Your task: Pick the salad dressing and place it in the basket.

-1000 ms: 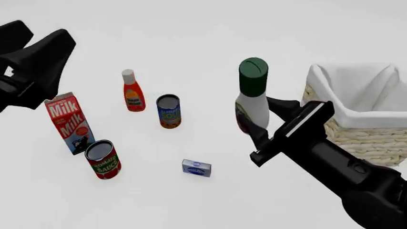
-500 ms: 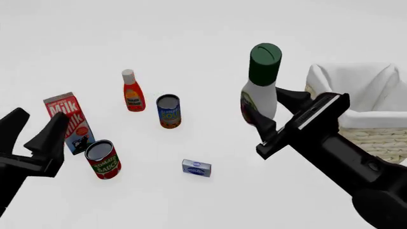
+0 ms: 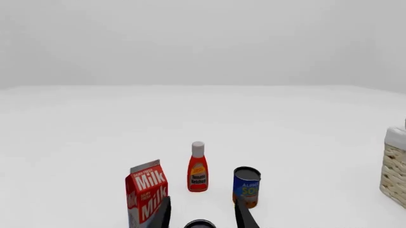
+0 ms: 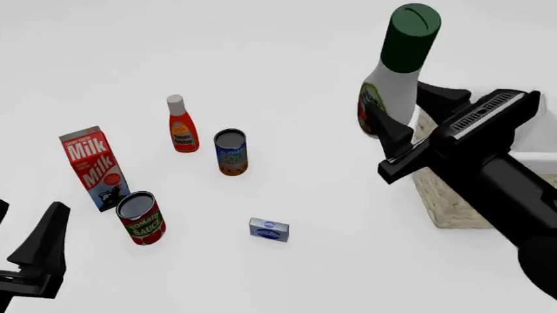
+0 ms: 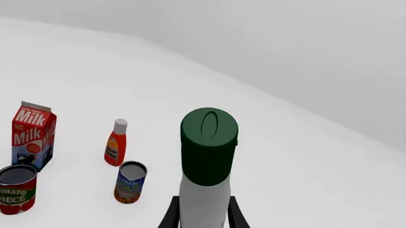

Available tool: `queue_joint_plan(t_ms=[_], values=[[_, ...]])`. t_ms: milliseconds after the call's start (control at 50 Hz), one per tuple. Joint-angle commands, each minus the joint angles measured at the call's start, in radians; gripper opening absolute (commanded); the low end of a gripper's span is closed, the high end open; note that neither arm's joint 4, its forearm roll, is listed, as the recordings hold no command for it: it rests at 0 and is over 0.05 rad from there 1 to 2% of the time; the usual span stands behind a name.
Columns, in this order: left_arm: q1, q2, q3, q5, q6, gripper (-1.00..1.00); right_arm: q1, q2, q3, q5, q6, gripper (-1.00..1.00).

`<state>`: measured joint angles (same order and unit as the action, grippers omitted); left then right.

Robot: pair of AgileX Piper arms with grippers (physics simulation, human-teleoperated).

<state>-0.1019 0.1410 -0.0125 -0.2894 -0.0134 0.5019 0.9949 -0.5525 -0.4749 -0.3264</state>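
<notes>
Left wrist view: left claw (image 3: pixel 201 214) had its two dark fingers apart with nothing between them, low over the white counter (image 3: pixel 285 133). Ahead stood a red-and-white milk carton (image 3: pixel 146 192), a small red ketchup bottle with white cap (image 3: pixel 198 166) and a blue soup can (image 3: pixel 246 186). A slice of the woven tan wicker basket with white liner (image 3: pixel 394 166) showed at the frame edge.

Front view: right claw (image 4: pixel 402 121) was clamped on the white curvy plastic salad dressing bottle with dark green cap (image 4: pixel 396 72), held upright with a slight tilt, off the counter, just beside the basket (image 4: pixel 444 202) near the counter's right edge. The right arm hid most of the basket. Left claw (image 4: pixel 30 251) sat at the near-left corner, fingers apart. A red tomato sauce can (image 4: pixel 141 218) stood by the milk carton; a small blue-white box (image 4: pixel 269 229) lay near the counter's middle.

Right wrist view: the claw's fingers (image 5: pixel 170 214) pressed both sides of the bottle (image 5: pixel 206 166), green cap up. Whether the bottle was over the basket could not be told.
</notes>
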Motion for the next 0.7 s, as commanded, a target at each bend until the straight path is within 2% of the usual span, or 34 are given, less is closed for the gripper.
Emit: queue_joint_plan(t_ms=[20,140,400,700], values=[[0.026,-0.139,0.013,0.122,0.034,1.0,-0.071,-0.044,-0.06,0.046,0.025,-1.0],[0.046,-0.14,0.013,0.121,0.005,1.0,-0.145,-0.066,-0.09,0.072,0.034,-1.0],[0.048,-0.141,0.013,0.13,0.027,1.0,-0.263,-0.079,-0.157,0.126,0.047,-1.0],[0.034,-0.141,0.013,0.13,0.036,1.0,-0.444,-0.014,-0.192,0.138,0.132,-1.0]])
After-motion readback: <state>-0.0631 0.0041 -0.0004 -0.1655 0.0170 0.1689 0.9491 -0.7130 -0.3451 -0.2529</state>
